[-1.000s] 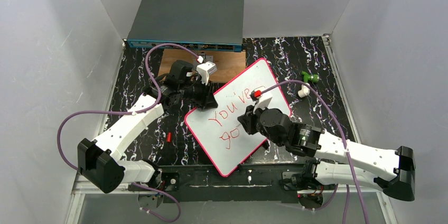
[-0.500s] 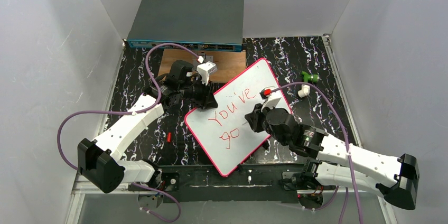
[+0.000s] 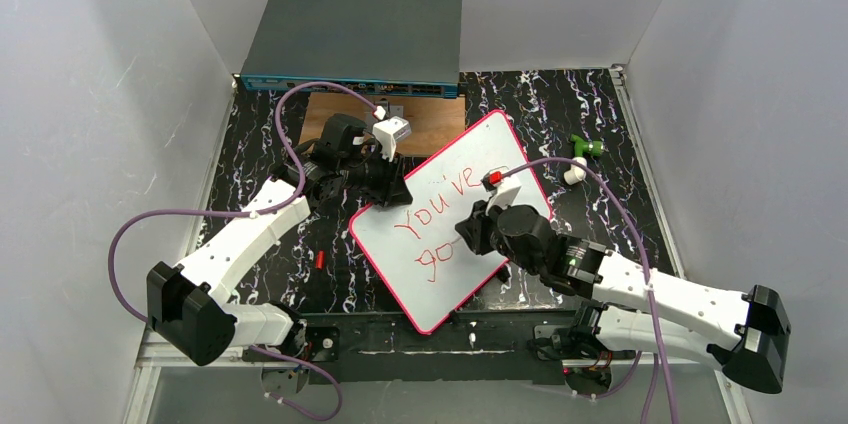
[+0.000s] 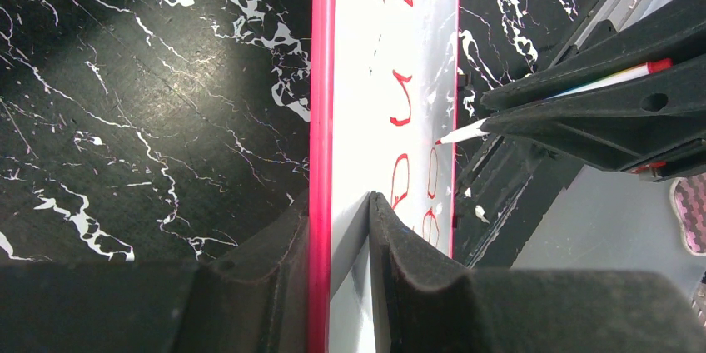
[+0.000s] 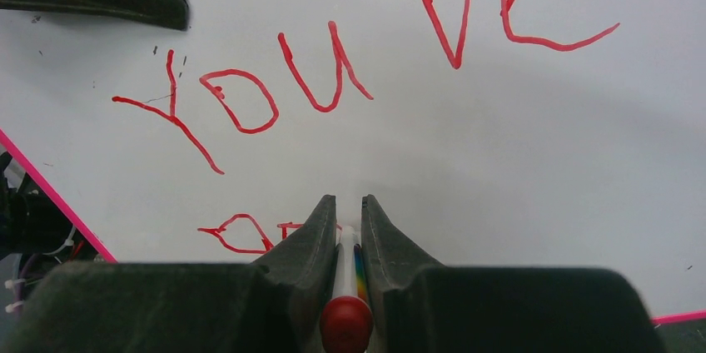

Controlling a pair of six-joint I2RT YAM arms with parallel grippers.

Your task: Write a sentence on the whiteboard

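The whiteboard [image 3: 440,194], white with a pink-red rim, lies tilted on the table and bears red writing "YOU'VE" and "go" below it. My left gripper [image 3: 385,189] is shut on the board's upper left edge; in the left wrist view the fingers [image 4: 400,245] pinch the rim of the whiteboard [image 4: 358,120]. My right gripper [image 3: 478,229] is shut on a white marker with a red end [image 5: 346,320] and holds its tip on the whiteboard [image 5: 499,161] beside the "go". The marker also shows in the left wrist view [image 4: 516,116].
A grey network switch box [image 3: 352,39] stands at the back. A brown wooden board [image 3: 400,119] lies before it. A red marker cap [image 3: 319,259] lies left of the whiteboard. A green object [image 3: 583,146] and a white one [image 3: 573,174] lie at the right.
My right gripper with the marker shifted right along the lower line and then back left a little. The left arm and the board stayed still.
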